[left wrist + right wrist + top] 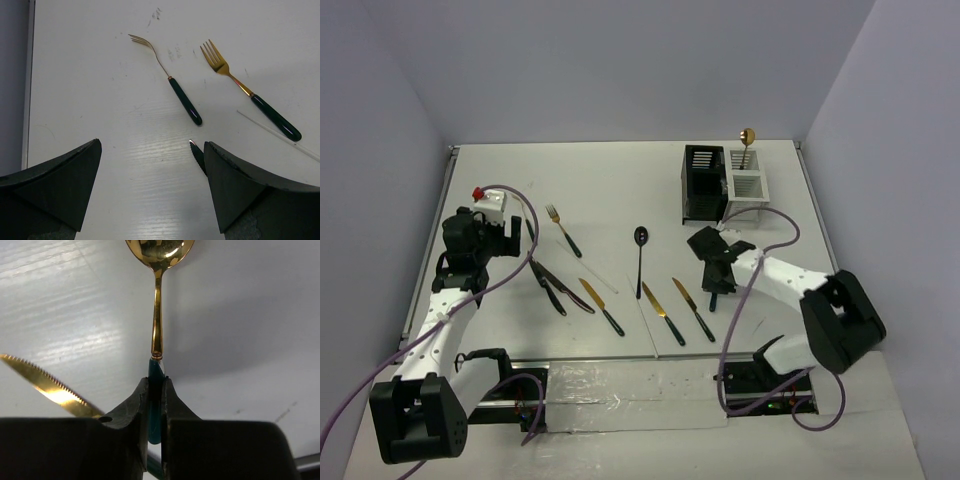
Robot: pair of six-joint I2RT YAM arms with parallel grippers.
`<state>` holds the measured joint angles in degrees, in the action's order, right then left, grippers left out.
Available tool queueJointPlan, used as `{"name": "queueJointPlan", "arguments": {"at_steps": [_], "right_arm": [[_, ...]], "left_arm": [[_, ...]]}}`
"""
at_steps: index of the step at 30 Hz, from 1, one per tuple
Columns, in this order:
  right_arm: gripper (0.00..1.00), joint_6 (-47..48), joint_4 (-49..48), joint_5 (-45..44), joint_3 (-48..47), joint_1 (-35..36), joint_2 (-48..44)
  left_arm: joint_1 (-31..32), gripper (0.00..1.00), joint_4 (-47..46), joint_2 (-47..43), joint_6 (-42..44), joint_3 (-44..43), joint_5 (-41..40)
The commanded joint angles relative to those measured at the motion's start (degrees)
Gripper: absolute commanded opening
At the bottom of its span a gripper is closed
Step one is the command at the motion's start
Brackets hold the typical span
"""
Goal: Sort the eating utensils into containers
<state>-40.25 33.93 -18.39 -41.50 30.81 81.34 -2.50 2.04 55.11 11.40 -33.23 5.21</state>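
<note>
The right gripper (155,385) is pinching the dark green handle of a gold spoon (157,325). Its two fingers press against the handle from either side. The spoon's stem runs straight up the right wrist frame to its bowl at the top edge. A serrated gold knife (47,385) lies on the white table (250,315) at the lower left of that frame, and its blade passes behind the left-hand finger.

In the overhead view this gripper sits right of centre, just below the containers (725,205). These are a black caddy (701,183) and a white caddy (748,186), joined side by side at the upper right. A second spoon (747,140) stands upright in the white one, bowl up.

The left gripper (152,145) has its fingers spread wide with only bare table between them. Two gold forks with dark handles lie in the upper half of the left wrist frame. The tilted fork (170,80) is near the centre and the flat fork (250,92) is to its right. A thin white stick (277,136) runs just below the flat fork's handle. The tip of a dark knife (196,155) shows beside the right-hand finger.

Across the middle of the overhead frame lie a black spoon (640,252), a pair of dark knives (555,285) and three gold-bladed knives (662,313)
</note>
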Motion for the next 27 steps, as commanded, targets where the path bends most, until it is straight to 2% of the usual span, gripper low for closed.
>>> {"name": "queueJointPlan", "arguments": {"at_steps": [1,4,10,12,15,17,18,19,20,21,22,24,25,27], "right_arm": [[0.00,-0.8,4.9,-7.4,-0.3,2.7,-10.0],[0.00,0.4,5.6,-8.0,-1.1,5.3,-16.8],[0.00,7.0,5.6,-1.2,-6.0,8.5,-30.7],[0.00,10.9,3.9,1.4,-6.9,8.8,-34.5],[0.00,17.8,-2.9,-1.7,-9.3,8.8,-39.9],[0.00,22.3,-12.0,-9.2,-11.2,8.8,-39.9],[0.00,27.8,-16.1,-12.5,-11.6,8.8,-39.4],[0.00,31.3,-27.1,-15.2,-11.2,8.6,-37.9],[0.00,39.5,-34.0,-18.2,-10.5,8.2,-36.8],[0.00,43.9,-41.0,-18.4,-9.7,7.4,-35.6],[0.00,46.6,-52.3,-17.8,-9.0,4.8,-32.3],[0.00,49.1,-59.0,-13.5,-11.1,0.7,-26.1],[0.00,48.1,-61.6,-11.6,-12.6,-4.6,-23.7],[0.00,46.2,-63.9,-7.9,-16.0,-9.3,-16.3]], "left_arm": [[-0.4,0.93,-2.3,-1.1,0.7,-0.7,-0.5],[-0.4,0.93,-2.2,-1.1,0.7,-1.1,-1.2],[-0.4,0.94,-0.3,-1.2,0.6,-2.9,-1.9],[-0.4,0.94,0.5,-1.2,0.4,-3.5,-1.5],[-0.4,0.94,1.4,-0.6,-0.3,-4.9,-0.7],[-0.4,0.94,2.0,0.3,-0.9,-6.4,-0.6],[-0.4,0.94,2.3,0.7,-1.1,-6.9,-0.6],[-0.4,0.94,2.7,1.6,-1.3,-8.3,-0.5],[-0.4,0.93,3.7,1.9,-1.4,-9.0,-0.3],[-0.4,0.93,4.3,2.2,-1.3,-9.7,-0.3],[-0.4,0.93,4.8,2.6,-1.1,-10.9,-0.1],[-0.4,0.93,5.6,2.9,-0.5,-11.9,-0.3],[-0.4,0.93,5.8,3.0,-0.2,-12.3,-0.5],[-0.4,0.93,6.0,3.2,0.6,-13.2,-1.3]]}}
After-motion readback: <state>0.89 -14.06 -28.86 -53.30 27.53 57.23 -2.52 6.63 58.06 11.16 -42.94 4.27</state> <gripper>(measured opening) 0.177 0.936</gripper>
